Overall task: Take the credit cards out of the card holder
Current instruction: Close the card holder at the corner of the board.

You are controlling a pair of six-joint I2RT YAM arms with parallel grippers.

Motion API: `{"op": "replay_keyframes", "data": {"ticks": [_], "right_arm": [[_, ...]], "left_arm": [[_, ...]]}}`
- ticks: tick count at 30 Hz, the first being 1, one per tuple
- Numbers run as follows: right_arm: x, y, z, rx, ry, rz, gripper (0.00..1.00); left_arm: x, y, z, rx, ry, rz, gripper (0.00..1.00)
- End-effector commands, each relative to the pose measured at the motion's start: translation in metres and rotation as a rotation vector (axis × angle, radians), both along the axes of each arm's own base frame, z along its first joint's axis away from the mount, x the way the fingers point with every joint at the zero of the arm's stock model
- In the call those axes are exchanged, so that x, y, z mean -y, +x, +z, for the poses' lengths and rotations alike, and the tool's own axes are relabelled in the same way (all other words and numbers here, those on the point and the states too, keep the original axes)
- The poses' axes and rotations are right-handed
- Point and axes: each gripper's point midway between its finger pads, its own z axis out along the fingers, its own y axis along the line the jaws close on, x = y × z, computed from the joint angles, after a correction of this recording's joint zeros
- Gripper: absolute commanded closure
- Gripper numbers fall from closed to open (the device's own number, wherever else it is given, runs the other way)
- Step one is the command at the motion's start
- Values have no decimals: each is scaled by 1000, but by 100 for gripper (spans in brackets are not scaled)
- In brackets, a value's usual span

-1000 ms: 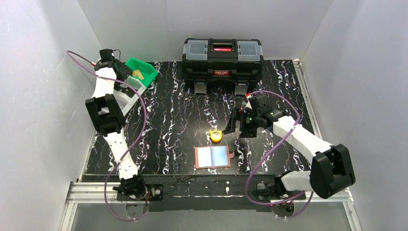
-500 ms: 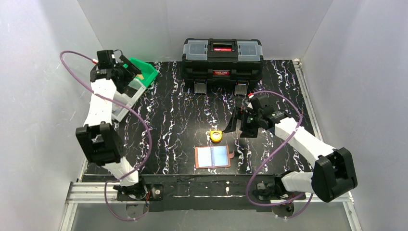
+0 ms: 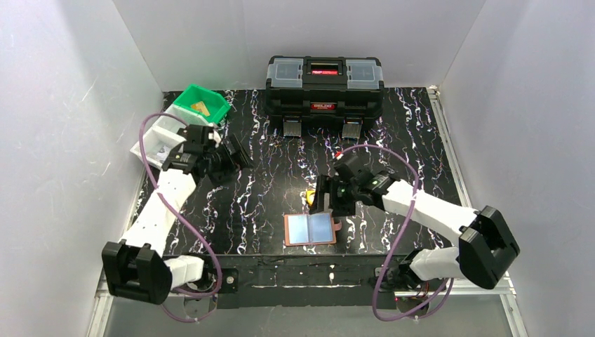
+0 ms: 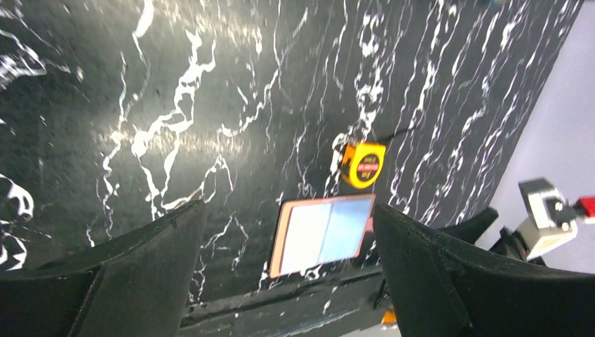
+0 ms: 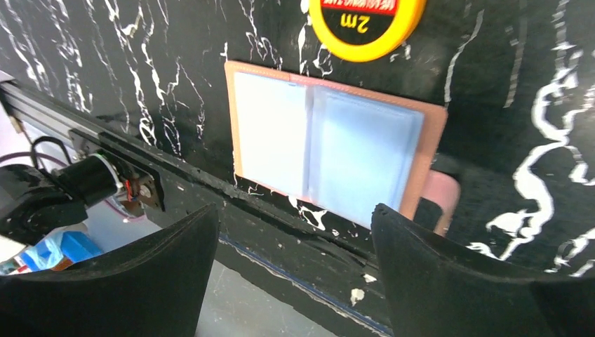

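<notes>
The card holder point(image 3: 309, 229) lies open and flat near the table's front edge, tan-brown with pale sleeves facing up. It also shows in the left wrist view as the card holder point(image 4: 323, 235) and in the right wrist view as the card holder point(image 5: 330, 151), snap tab point(image 5: 442, 196) at its right. Its left sleeve looks whitish and its right bluish; I cannot tell what they hold. One gold-tan credit card point(image 3: 201, 107) rests in the green bin point(image 3: 210, 98). My right gripper point(image 3: 330, 203) hovers open just behind the holder. My left gripper point(image 3: 231, 160) is open, empty, back left of it.
A yellow tape measure point(image 3: 309, 197) sits right behind the card holder, partly under my right gripper, and shows as the tape measure point(image 5: 365, 24) up close. A white bin point(image 3: 160, 139) stands beside the green one. A black toolbox point(image 3: 324, 84) stands at the back.
My left arm has swung away from the bins toward the table's middle. My right gripper has moved forward and left, over the tape measure and close to the card holder.
</notes>
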Motion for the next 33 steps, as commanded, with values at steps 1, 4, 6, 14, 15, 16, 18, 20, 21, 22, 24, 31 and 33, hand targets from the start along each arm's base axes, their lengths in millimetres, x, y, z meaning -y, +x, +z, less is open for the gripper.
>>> {"op": "replay_keyframes", "data": {"ticks": [1, 4, 6, 14, 15, 16, 18, 20, 21, 22, 24, 31, 33], "right_arm": [[-19, -3, -15, -1, -34, -47, 17], [-34, -13, -23, -18, -58, -30, 21], [-43, -16, -27, -19, -85, -14, 24], [-65, -29, -46, -61, -190, 49, 32], [-66, -30, -47, -64, -202, 58, 32], [-65, -28, -50, -54, -228, 54, 32], [-65, -27, -52, -53, -260, 59, 32], [-66, -28, -56, -58, -284, 68, 32], [-66, -29, -58, -61, -295, 74, 32], [-67, -29, -60, -65, -305, 79, 32], [-69, -31, -64, -71, -328, 96, 31], [-73, -39, -78, -104, -394, 144, 30], [-71, -43, -83, -127, -410, 152, 31]], "left_arm": [[12, -39, -14, -39, -24, -80, 11], [15, -55, -26, -66, -39, -105, 11], [18, -63, -32, -83, -55, -123, 11], [30, -78, -51, -141, -110, -160, 11], [31, -79, -53, -145, -113, -165, 11], [32, -79, -54, -152, -115, -168, 11], [33, -81, -57, -161, -118, -173, 11], [34, -82, -59, -167, -121, -179, 12], [35, -82, -60, -170, -122, -182, 12], [36, -82, -61, -172, -122, -184, 12], [37, -82, -62, -177, -120, -187, 12], [39, -84, -70, -202, -119, -188, 12], [40, -85, -71, -208, -118, -189, 13]]}}
